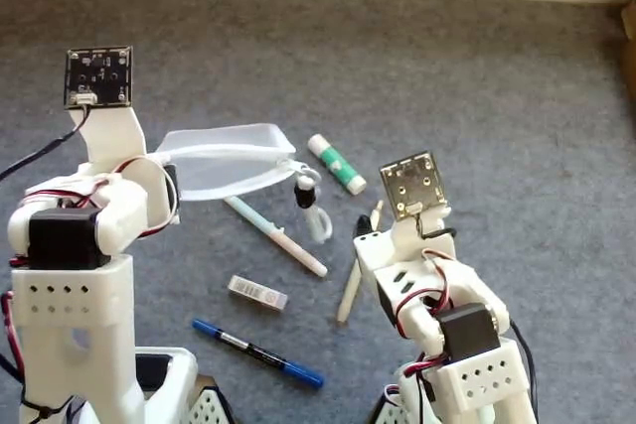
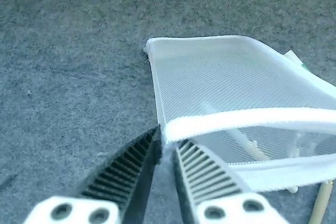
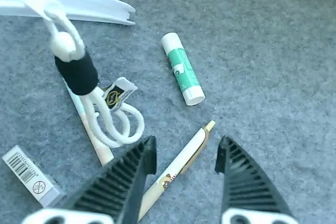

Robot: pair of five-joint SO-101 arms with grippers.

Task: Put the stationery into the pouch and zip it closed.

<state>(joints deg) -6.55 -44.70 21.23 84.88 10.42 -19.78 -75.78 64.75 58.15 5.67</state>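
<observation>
- Right gripper (image 3: 187, 144) partly open, jaws either side of the cream pen (image 3: 178, 169) lying flat just beneath.
- The pen looks light, stiff and slick; mid-barrel is the spot to pinch.
- Left gripper (image 2: 165, 145) clamped on the rim of the floppy mesh pouch (image 2: 226, 77), mouth gaping, near the pen.

We note the left gripper (image 2: 166, 148), jaws nearly together, pinching one rim of the white mesh pouch (image 2: 220, 77) at its corner. The mouth gapes open over grey carpet (image 2: 68, 51). A cream pen (image 2: 321, 203) lies just beside the other rim.
</observation>
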